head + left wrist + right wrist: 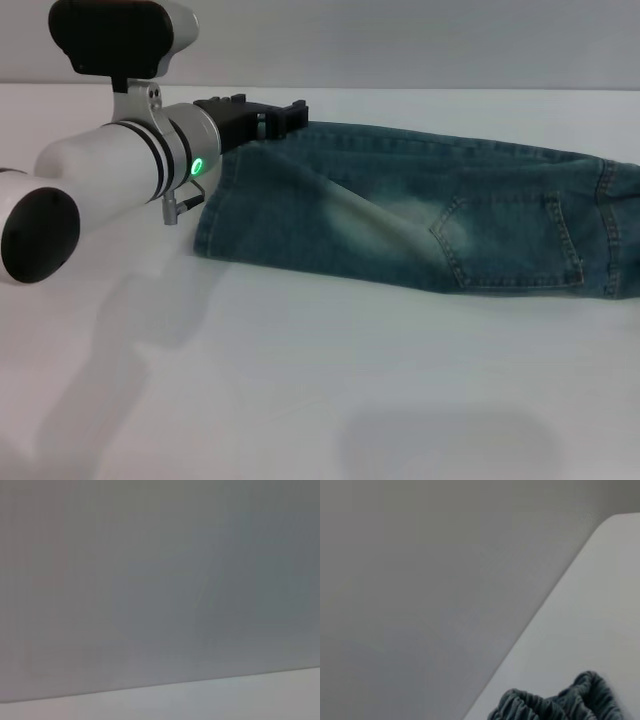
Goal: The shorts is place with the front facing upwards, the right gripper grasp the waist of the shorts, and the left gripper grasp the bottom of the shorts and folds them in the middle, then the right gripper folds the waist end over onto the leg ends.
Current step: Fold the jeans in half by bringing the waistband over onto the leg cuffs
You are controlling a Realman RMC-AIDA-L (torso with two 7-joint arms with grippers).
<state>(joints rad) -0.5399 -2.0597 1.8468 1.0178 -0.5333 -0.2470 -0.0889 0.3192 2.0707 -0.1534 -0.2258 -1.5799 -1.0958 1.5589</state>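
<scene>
White tabletop [320, 400] carried the denim shorts [420, 215], folded lengthwise toward 2 o'clock. At 10 o'clock the left gripper [262, 118] met their leg end; its claw state I cannot tell.

A white surface [330, 400] filled the head view from three through nine o'clock (faintly shadowed in places), with a plain grey wall [420, 40] at twelve.
</scene>
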